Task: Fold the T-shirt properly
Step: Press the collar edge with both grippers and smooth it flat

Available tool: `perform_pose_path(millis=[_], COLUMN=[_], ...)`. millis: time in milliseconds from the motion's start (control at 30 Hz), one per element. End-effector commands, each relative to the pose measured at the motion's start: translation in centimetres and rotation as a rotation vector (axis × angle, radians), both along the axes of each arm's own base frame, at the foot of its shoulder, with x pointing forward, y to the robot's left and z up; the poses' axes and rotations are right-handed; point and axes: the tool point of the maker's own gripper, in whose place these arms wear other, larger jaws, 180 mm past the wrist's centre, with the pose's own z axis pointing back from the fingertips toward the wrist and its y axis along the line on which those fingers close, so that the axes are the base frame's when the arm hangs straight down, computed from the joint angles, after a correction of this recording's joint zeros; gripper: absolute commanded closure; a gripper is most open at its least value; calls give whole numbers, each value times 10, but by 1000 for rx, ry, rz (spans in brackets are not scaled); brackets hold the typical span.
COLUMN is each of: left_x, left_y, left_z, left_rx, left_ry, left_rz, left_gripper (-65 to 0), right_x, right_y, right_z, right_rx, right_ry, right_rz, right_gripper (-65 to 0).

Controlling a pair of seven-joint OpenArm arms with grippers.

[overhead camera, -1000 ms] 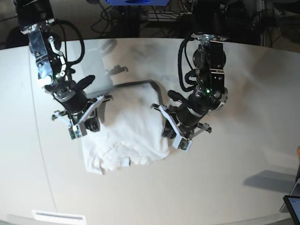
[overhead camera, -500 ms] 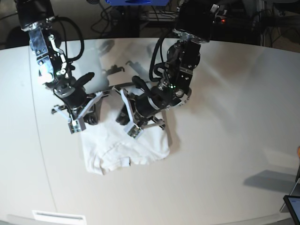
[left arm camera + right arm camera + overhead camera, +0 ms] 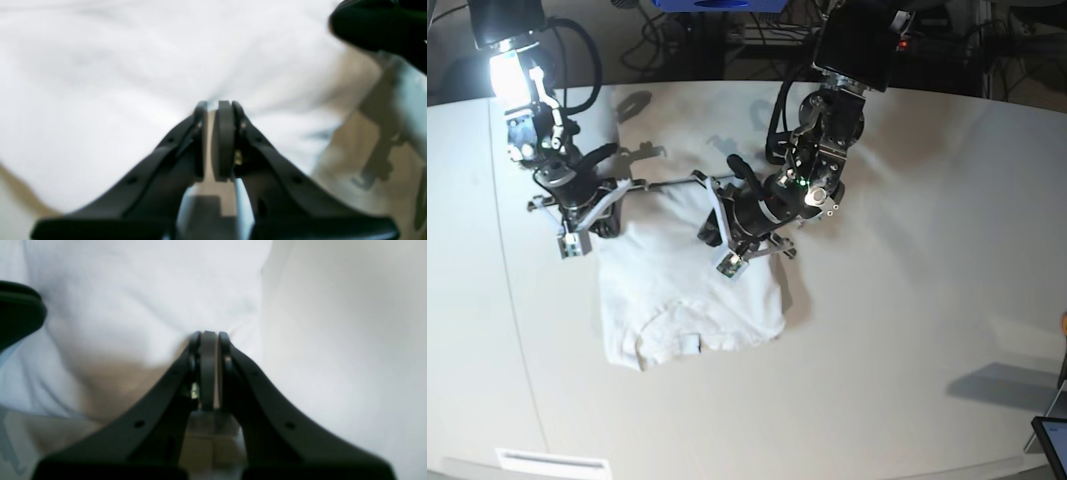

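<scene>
On the bench [image 3: 927, 330], base view, left side: right claw [image 3: 595, 222] sits at the shirt's [image 3: 689, 300] far-left corner, pads [image 3: 208, 366] pressed together with cloth bunched at the tips, so it looks pinched on the shirt. Shirt lies mid-bench, white, wrinkled, collar end and label toward the camera. The far hem is lifted off the bench between the two claws. Centre: left claw [image 3: 727, 240] is over the shirt's upper middle, jaws narrow with a thin layer of fabric between them in the wrist view; the picture is blurred, but it reads as a grip on the shirt. Right of that, bare bench. Judgement: fold in hand is hem toward collar. To do it well, keep both pinches firm, hold the hem taut and level, carry it evenly, and lay it flat before letting go.
</scene>
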Motion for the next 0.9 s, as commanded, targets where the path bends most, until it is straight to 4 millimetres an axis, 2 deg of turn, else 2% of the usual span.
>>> perform_pose_path(millis=[0,67,133,333,500,567,667,767,867], left_x=[10,9,10,12,21,27,28,18,9], left_y=[-2,-2,-3,1,27,40,43,41,27], left_z=[12,13,19,58,85,87,80,71,67], left_rx=[-13,-15,-21,-41,-61,-58,-52,-53,-63], left_ry=[-38,-41,-55,-166,-241,-245,-228,-199,-185], left_rz=[7,6,5,-4,81,120,130,123,88], left_gripper=[-52,-52,-52,-52,-52,-52,-52,-52,-52], right_x=[-1,-1,3,12,22,29,34,32,30], right_y=[-7,-6,-3,6,14,15,16,16,16], right_z=[-2,2,14,50,78,84,87,83,79], right_rx=[-19,-10,-1,13,27,27,23,17,19], right_ry=[14,-17,-59,-153,-229,-250,-249,-219,-209], right_rz=[-10,-11,-9,20,37,39,45,48,46], right_gripper=[-23,-23,-23,-23,-25,-26,-28,-28,-28])
